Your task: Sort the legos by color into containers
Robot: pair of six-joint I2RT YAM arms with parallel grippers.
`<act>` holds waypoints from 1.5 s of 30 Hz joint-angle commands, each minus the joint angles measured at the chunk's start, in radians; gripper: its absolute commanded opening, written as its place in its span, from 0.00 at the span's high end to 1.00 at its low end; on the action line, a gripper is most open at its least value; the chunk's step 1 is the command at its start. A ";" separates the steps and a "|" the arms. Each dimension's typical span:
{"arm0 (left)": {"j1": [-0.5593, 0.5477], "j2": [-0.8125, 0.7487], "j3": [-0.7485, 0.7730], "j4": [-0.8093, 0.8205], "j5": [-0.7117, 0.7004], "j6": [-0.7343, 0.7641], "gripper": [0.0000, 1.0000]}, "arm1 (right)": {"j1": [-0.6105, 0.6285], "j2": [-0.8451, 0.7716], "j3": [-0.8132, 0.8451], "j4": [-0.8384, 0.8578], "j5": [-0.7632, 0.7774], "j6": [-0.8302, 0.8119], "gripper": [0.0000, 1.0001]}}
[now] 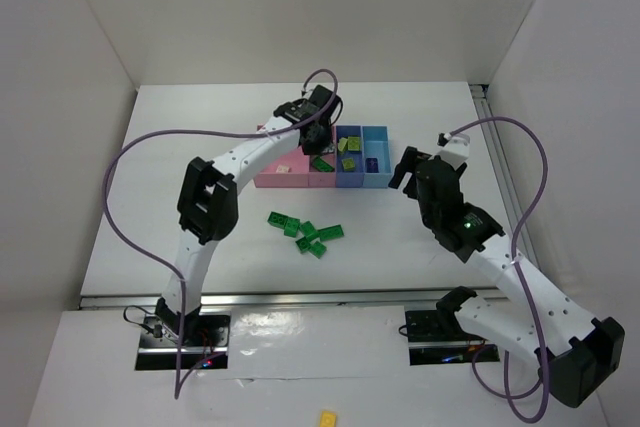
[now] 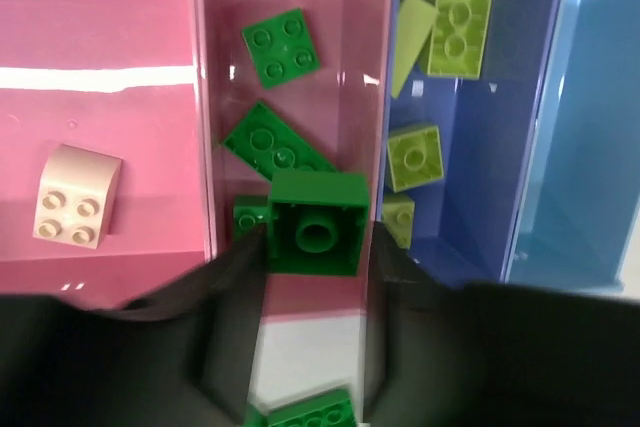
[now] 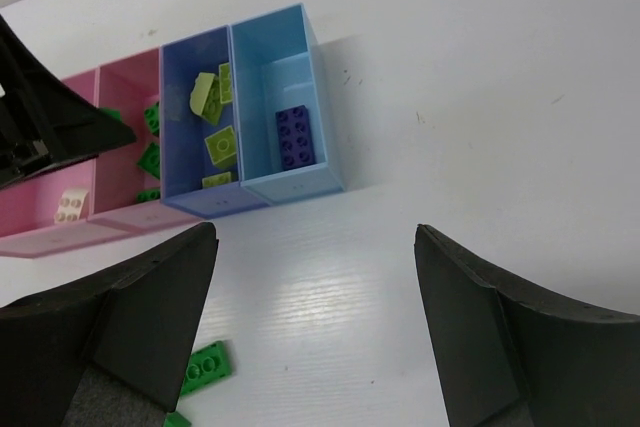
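Left hand (image 2: pixel 315 257) grips green lego (image 2: pixel 318 222) by opposite side walls above pink tray (image 2: pixel 350 47). Likely light, rigid, slick plastic. Right hand (image 3: pixel 310 247) released.

Left claw (image 1: pixel 318 140) above pink tray (image 1: pixel 322 181), green legos (image 1: pixel 308 233) scattered on table (image 1: pixel 200 147)

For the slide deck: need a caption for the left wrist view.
Left gripper holds a green brick over the pink tray that already contains green bricks.
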 commanded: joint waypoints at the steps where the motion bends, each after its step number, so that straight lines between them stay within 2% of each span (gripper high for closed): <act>1: 0.013 0.024 0.073 -0.017 0.009 0.000 0.49 | -0.007 -0.005 -0.001 -0.014 0.000 -0.005 0.13; 3: 0.013 0.024 0.083 -0.017 0.028 0.001 0.34 | -0.007 -0.004 0.018 -0.028 -0.009 -0.005 0.13; 4: 0.013 0.024 0.083 -0.017 0.028 0.001 0.15 | -0.007 -0.004 0.035 -0.037 -0.025 -0.005 0.13; 5: 0.013 0.024 0.083 -0.017 0.028 0.001 0.09 | -0.007 -0.004 0.045 -0.037 -0.043 -0.019 0.13; 8: 0.013 -0.018 0.083 -0.028 0.037 0.001 0.03 | -0.007 0.006 0.055 -0.068 -0.087 -0.030 0.13; 14: 0.013 -0.216 -0.053 -0.028 0.056 0.013 0.06 | 0.013 0.075 0.032 -0.008 -0.239 -0.056 0.13; 17: 0.013 -0.351 -0.127 -0.028 0.051 0.031 0.06 | 0.117 0.117 0.054 0.048 -0.249 -0.056 0.14; 20: 0.025 -0.477 -0.215 -0.051 -0.007 0.040 0.06 | 0.247 0.236 0.120 0.073 -0.233 -0.093 0.14; 22: 0.048 -0.534 -0.267 -0.071 -0.016 0.040 0.06 | 0.324 0.372 0.170 0.084 -0.219 -0.135 0.14; 25: 0.113 -0.647 -0.362 -0.071 0.051 0.074 0.06 | 0.370 0.540 0.241 0.136 -0.299 -0.197 0.14; 29: 0.202 -0.773 -0.495 -0.080 0.060 0.099 0.06 | 0.392 0.664 0.305 0.228 -0.345 -0.269 0.12; 33: 0.323 -0.877 -0.615 -0.080 0.103 0.099 0.06 | 0.410 0.848 0.425 0.199 -0.440 -0.370 0.06; 38: 0.407 -0.951 -0.658 -0.062 0.163 0.142 0.07 | 0.430 1.003 0.552 0.177 -0.451 -0.453 0.05; 45: 0.487 -0.990 -0.709 -0.043 0.229 0.163 0.07 | 0.430 1.134 0.623 0.190 -0.495 -0.498 0.08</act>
